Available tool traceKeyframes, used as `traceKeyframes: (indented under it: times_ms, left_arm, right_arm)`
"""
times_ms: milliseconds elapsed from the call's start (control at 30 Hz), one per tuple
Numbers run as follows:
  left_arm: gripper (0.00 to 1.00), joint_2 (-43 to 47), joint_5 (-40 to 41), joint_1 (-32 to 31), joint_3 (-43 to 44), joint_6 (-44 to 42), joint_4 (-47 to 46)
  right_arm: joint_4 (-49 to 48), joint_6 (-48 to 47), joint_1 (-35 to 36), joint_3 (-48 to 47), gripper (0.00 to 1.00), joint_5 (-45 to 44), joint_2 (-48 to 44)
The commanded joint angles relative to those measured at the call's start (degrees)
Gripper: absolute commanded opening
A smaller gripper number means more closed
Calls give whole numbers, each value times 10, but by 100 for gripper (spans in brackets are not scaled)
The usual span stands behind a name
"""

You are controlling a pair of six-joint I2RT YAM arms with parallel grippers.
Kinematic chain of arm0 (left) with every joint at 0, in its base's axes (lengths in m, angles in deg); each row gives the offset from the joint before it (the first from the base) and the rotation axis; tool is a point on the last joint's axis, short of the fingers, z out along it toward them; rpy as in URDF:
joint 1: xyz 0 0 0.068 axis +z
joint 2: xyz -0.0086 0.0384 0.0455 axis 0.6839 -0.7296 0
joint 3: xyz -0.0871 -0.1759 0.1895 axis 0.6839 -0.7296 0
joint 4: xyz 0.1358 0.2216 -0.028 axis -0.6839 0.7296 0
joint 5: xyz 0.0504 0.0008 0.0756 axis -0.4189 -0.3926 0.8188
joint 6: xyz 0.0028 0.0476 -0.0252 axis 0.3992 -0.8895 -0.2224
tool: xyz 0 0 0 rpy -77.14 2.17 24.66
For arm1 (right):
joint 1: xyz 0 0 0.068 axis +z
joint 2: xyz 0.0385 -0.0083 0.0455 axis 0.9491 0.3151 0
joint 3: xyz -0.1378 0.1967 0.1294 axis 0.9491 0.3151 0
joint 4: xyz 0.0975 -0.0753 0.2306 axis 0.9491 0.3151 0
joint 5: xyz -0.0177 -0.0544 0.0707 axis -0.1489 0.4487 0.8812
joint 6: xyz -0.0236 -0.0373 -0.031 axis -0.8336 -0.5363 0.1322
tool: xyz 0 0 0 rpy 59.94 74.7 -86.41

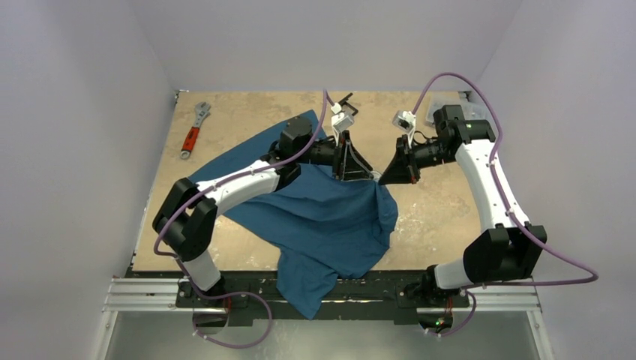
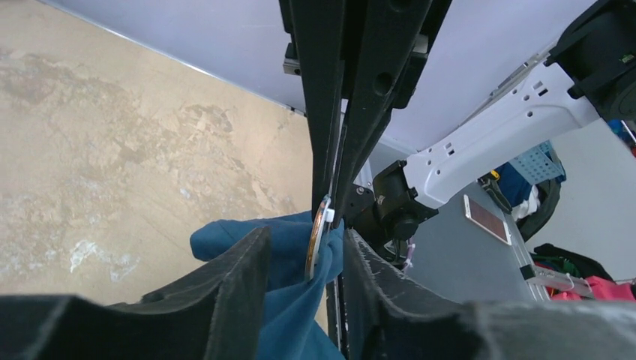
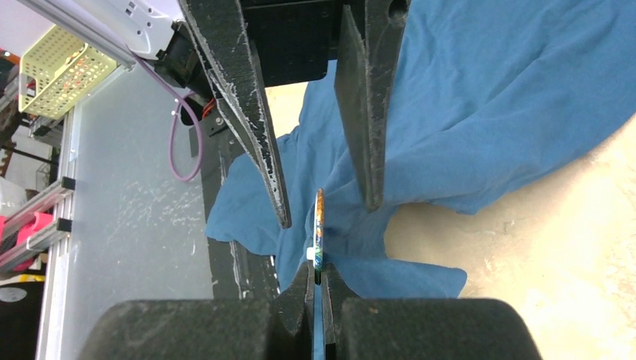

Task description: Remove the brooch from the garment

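Note:
The garment [image 1: 330, 217], a dark teal T-shirt, lies rumpled over the table's middle, with a fold lifted between both grippers. The brooch [image 3: 319, 221] is a thin round disc seen edge-on, and it sits against the lifted cloth [image 2: 289, 247]. My right gripper [image 3: 318, 279] is shut on the brooch's lower edge. In the left wrist view the right gripper [image 2: 334, 214] comes down from above onto the brooch [image 2: 318, 244]. My left gripper [image 2: 306, 238] is open, one finger on each side of the cloth and the brooch. In the top view the left gripper [image 1: 352, 171] and the right gripper [image 1: 390, 174] point at each other.
A wrench with a red handle [image 1: 193, 130] lies at the back left of the table. A clear box [image 1: 439, 112] stands at the back right, behind the right arm. The shirt's hem [image 1: 304, 292] hangs over the near edge, between the arm bases.

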Motion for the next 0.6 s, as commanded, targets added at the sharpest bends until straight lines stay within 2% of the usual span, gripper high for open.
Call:
traceKeyframes:
  times_ms: [0, 100, 267, 567]
  left_arm:
    - [44, 46, 41, 1, -14, -59, 24]
    - [53, 66, 67, -1, -21, -96, 50]
    - [56, 99, 125, -16, -31, -187, 116]
    - [55, 107, 157, -51, -31, -264, 167]
  right_arm:
    - [-4, 40, -2, 0, 0, 15, -5]
    - [-55, 104, -1, 17, 0, 2, -17]
    - [-139, 206, -1, 67, 0, -2, -52]
    - [-156, 230, -2, 105, 0, -6, -81]
